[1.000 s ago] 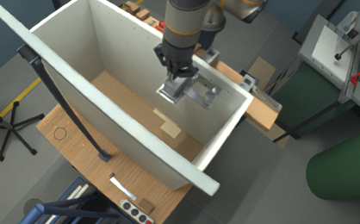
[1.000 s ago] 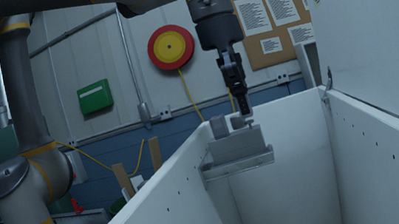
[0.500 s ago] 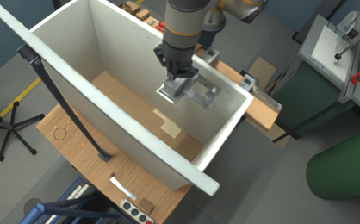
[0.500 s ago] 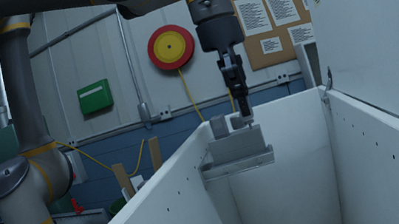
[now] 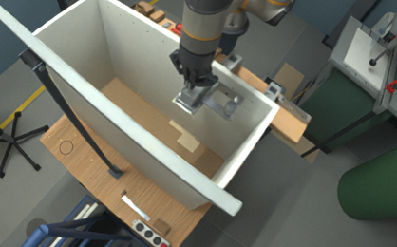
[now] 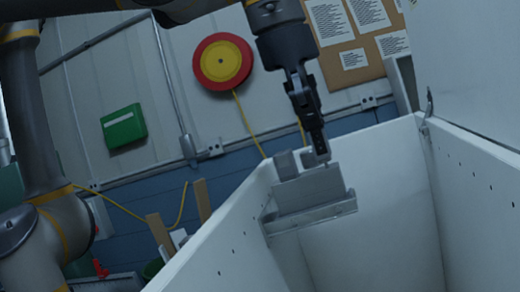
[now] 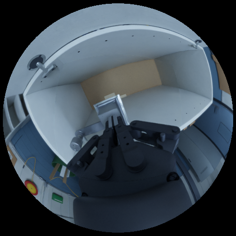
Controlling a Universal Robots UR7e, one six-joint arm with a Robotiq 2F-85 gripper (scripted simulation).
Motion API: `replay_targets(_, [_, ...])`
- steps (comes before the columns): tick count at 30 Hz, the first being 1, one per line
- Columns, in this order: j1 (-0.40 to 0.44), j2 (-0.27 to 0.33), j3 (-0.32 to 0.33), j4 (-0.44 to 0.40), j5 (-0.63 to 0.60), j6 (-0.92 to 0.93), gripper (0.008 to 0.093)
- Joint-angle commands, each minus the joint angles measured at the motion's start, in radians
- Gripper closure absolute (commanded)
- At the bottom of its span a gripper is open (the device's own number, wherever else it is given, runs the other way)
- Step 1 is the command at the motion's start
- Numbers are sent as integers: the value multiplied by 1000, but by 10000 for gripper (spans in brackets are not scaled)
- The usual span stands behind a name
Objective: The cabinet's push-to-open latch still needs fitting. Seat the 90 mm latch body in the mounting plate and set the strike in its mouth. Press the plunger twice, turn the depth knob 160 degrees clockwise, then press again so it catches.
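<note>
The grey latch body (image 6: 308, 187) sits in the metal mounting plate (image 6: 308, 216), which is fixed high on the cabinet's inner wall (image 5: 149, 59). A round knob (image 7: 76, 142) sticks out at the latch's side, and a small block (image 6: 285, 164) stands on top of the latch. My gripper (image 6: 324, 162) points straight down with its fingertips at the top face of the latch (image 7: 109, 111), near its front edge (image 5: 191, 98). The plunger is hidden under the fingertips. The gripper is closed and holds nothing.
The white cabinet box (image 5: 119, 108) lies open-topped on a wooden bench (image 5: 110, 183), with its door (image 5: 83, 89) raised along the near side on a strut (image 5: 70, 111). A power strip (image 5: 151, 234) lies on the bench corner. A green bin (image 5: 387, 184) stands to the right.
</note>
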Motion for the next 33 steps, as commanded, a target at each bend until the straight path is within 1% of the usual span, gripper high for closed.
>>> replay_targets(1, [0, 2, 3, 0, 0, 0, 934])
replay_targets(17, [0, 9, 24, -28, 0, 0, 934])
replay_targets(33, [0, 7, 35, -37, 0, 0, 934])
